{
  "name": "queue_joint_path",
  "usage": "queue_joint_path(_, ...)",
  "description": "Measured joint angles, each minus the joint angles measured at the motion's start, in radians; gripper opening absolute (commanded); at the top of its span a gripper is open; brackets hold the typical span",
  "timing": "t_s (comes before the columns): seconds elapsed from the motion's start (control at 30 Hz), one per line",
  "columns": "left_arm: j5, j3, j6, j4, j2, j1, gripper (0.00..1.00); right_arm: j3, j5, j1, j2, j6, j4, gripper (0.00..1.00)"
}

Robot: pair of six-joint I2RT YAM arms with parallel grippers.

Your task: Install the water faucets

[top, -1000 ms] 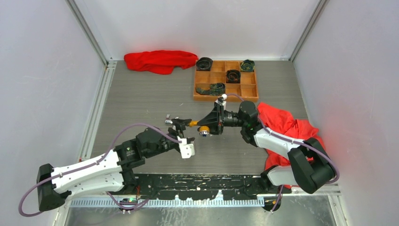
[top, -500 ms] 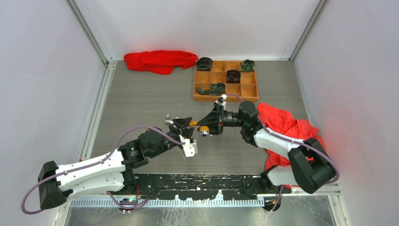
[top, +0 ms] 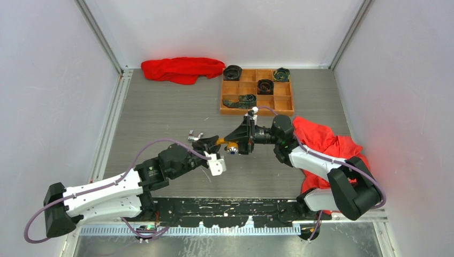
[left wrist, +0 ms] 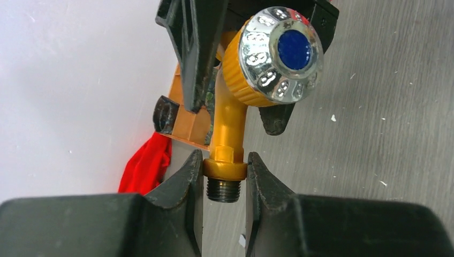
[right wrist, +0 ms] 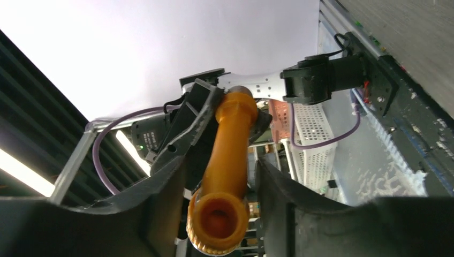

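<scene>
The orange-yellow faucet is held in mid-air above the table.
Its threaded end is clamped by the left gripper, the right gripper opening around its body; a tray lies farther, a red cloth at right.

I view a grey wood-grain surface enclosed by plain white walls with aluminium corner posts.

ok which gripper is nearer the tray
Right. The right gripper is just in front of the tray's near edge, opening around the faucet. The left gripper grips the same faucet's threaded end from the left, slightly farther from the tray.
</scene>
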Motion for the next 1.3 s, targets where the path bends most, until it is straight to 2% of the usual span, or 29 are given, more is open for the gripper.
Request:
queue_joint_path(0.03, -0.003, 0.013, -0.029, -0.028, -0.001, 0.000, 0.00, 0.000, 0.000, 0.000, 0.000, -0.012, 0.004, 0.75)
queue_joint_path(0.13, -0.003, 0.058, -0.113, -0.126, -0.011, 0.003, 0.00, 0.005, -0.009, -0.005, -0.014, -0.038, 0.000, 0.86)
queue_joint_path(0.23, 0.024, 0.111, -0.199, -0.233, -0.032, 0.018, 0.00, 0.042, -0.030, -0.025, -0.044, -0.107, -0.068, 0.90)
queue_joint_path(0.37, 0.080, 0.164, -0.322, -0.360, -0.075, 0.049, 0.00, 0.144, -0.045, -0.087, -0.106, -0.303, -0.314, 0.91)
queue_joint_path(0.57, 0.224, 0.239, -0.499, -0.544, -0.114, 0.127, 0.00, 0.333, -0.079, -0.264, -0.149, -0.730, -0.813, 0.91)
queue_joint_path(0.63, 0.295, 0.277, -0.554, -0.601, -0.113, 0.158, 0.00, 0.394, -0.045, -0.311, -0.165, -0.883, -0.964, 0.89)
queue_joint_path(0.7, 0.381, 0.313, -0.608, -0.643, -0.113, 0.192, 0.00, 0.423, 0.014, -0.319, -0.203, -1.003, -1.038, 0.88)
queue_joint_path(0.77, 0.474, 0.341, -0.658, -0.673, -0.107, 0.232, 0.00, 0.378, 0.064, -0.307, -0.296, -1.078, -1.002, 0.88)
queue_joint_path(0.9, 0.722, 0.421, -0.745, -0.745, -0.038, 0.368, 0.00, 0.128, 0.086, -0.300, -0.569, -1.109, -0.713, 0.89)
queue_joint_path(0.97, 0.882, 0.473, -0.789, -0.769, 0.024, 0.447, 0.00, 0.043, 0.070, -0.299, -0.643, -1.109, -0.573, 0.90)
queue_joint_path(1.13, 1.114, 0.550, -0.863, -0.800, 0.175, 0.517, 0.00, 0.002, -0.015, -0.249, -0.597, -1.097, -0.313, 0.94)
queue_joint_path(1.3, 1.208, 0.552, -0.922, -0.800, 0.206, 0.517, 0.00, 0.038, -0.035, -0.065, -0.499, -1.130, -0.283, 1.00)
